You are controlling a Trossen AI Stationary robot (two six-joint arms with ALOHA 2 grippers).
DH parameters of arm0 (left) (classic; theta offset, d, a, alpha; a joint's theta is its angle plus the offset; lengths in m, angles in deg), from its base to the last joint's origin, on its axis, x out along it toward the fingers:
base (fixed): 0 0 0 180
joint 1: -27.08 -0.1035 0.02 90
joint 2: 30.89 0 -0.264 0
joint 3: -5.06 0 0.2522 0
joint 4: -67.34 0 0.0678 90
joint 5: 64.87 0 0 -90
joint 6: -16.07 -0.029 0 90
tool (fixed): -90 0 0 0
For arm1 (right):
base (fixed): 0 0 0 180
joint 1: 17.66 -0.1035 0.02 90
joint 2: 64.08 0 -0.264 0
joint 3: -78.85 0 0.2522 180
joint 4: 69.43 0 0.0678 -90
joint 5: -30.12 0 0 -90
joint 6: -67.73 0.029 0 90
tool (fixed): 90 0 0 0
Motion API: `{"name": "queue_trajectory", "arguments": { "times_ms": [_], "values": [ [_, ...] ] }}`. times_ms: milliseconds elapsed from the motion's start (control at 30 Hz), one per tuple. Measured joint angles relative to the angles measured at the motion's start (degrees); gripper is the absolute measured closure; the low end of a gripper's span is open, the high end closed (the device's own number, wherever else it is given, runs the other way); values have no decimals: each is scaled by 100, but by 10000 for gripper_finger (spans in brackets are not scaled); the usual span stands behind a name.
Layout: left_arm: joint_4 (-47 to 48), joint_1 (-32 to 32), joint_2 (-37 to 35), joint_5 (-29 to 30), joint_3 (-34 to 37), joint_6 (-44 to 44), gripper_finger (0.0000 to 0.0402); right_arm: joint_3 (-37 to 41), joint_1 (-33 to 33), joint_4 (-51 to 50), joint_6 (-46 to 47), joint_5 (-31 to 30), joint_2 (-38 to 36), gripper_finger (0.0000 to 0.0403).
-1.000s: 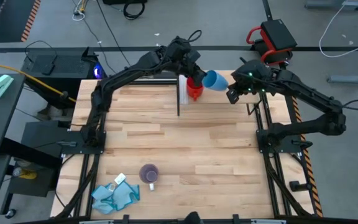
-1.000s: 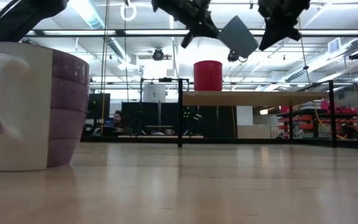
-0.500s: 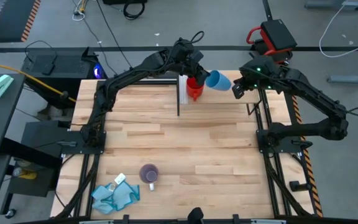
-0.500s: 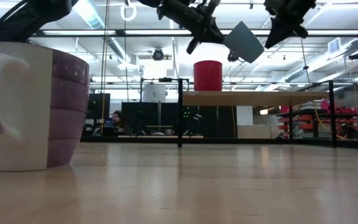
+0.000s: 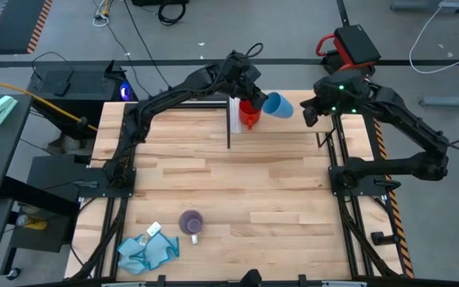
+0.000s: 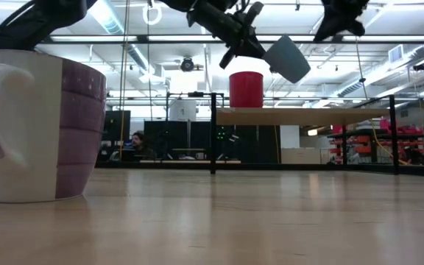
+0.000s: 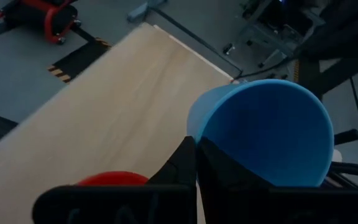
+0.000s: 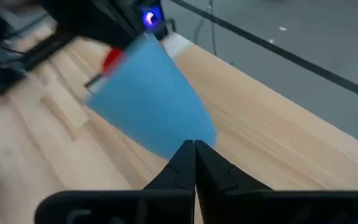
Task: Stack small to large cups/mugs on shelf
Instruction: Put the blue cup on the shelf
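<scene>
The left tool (image 5: 255,94) was clamped on the rim of the light-blue cup (image 5: 278,104), one finger inside the mouth and one outside, as the left wrist view showed. It held the cup tilted in the air above the shelf (image 6: 300,115), its closed base pointing toward the right arm. The red mug (image 5: 249,115) stood upright on the shelf, just beside and below the cup, near the thin white strip (image 5: 229,123).

The right tool (image 5: 309,112) hung apart from the cup, above the shelf's right part, its fingers pressed together on nothing.

The pale purple mug (image 5: 191,222) stood upright on the surface near its front edge, well apart from the shelf, with the teal-blue cloth (image 5: 145,249) lying near it.
</scene>
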Motion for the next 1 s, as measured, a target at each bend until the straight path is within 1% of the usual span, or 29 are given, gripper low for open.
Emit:
{"name": "queue_trajectory", "arguments": {
  "times_ms": [200, 333, 433, 500, 567, 633, 700, 833, 933, 1000],
  "values": [
    [71, 287, 8, -29, 0, -28, 395, -585, -190, -891, -9, -69, 8, 395],
    [134, 599, -10, -62, -9, -107, 395, -746, -356, -1597, 25, -80, -17, 395],
    [814, 864, -18, -40, -247, -280, 395, -729, -591, -1986, 229, -78, -86, 395],
    [1074, 1047, -55, 65, -236, -347, 395, -726, -785, -2221, 411, -80, -130, 395],
    [1741, 1196, -62, 171, -245, -366, 395, -722, -1001, -2367, 628, -72, -176, 396],
    [2040, 1334, -62, 322, -225, -364, 395, -722, -1261, -2466, 891, -78, -227, 395],
    [2584, 1461, -78, 472, -233, -355, 395, -722, -1556, -2547, 1158, -77, -239, 395],
    [3225, 1714, -10, 871, -232, -295, 395, -633, -2372, -2577, 1737, -78, -167, 394],
    [3430, 1858, -11, 1063, -231, -253, 395, -232, -3147, -2355, 2195, -78, -26, 394],
    [3504, 1933, -16, 1144, -222, -157, 395, 185, -3658, -1950, 2423, -80, 100, 394]
  ]
}}
